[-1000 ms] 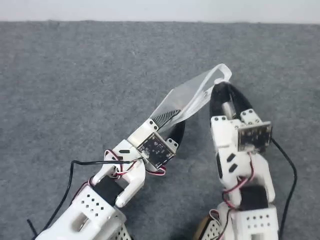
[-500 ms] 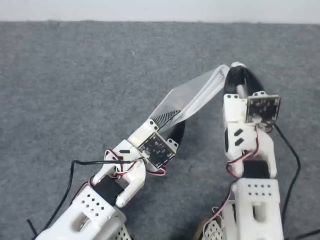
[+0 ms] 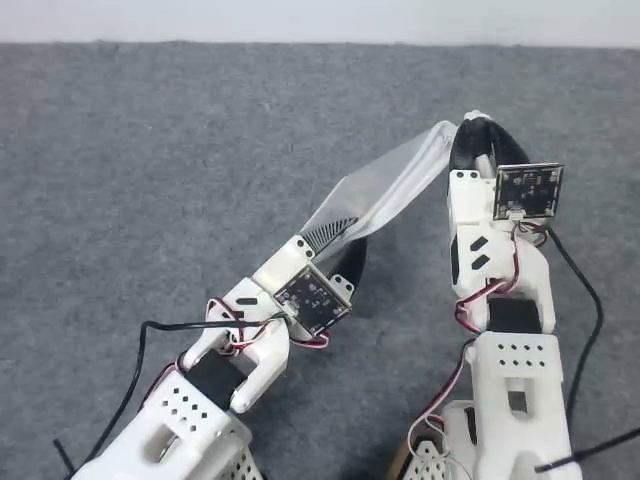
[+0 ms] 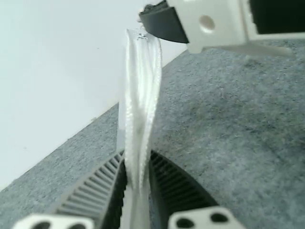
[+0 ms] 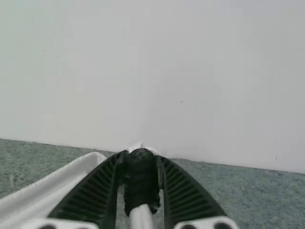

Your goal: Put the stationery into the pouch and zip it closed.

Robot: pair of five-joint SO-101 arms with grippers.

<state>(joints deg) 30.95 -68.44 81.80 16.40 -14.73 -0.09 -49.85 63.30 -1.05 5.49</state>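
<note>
Over the top: the pouch (image 3: 385,195) is lifted off the counter (image 3: 150,150) and strung taut between both tools, above the right half and nearer the far edge. The left tool (image 3: 338,238) is clamped narrow on its near end, and the right tool (image 3: 462,140) sits closed at its far end. I judge this to be the zipping step. To do it well I would hold the left end as a fixed anchor and draw the right end straight along the pouch's length, without slack or twist.

Left wrist: the pouch (image 4: 140,109) is pinched flat between the ribbed fingers (image 4: 178,183) and runs away as a slightly twisted band. Its far tip touches the right tool (image 4: 162,21).

Right wrist: the right tool (image 5: 140,155) is narrow, closed around a dark round piece (image 5: 139,183), with the pouch (image 5: 52,188) alongside. I cannot tell whether that piece is the zip pull. The zip line, how far it is closed, and any stationery inside are all hidden from me.
</note>
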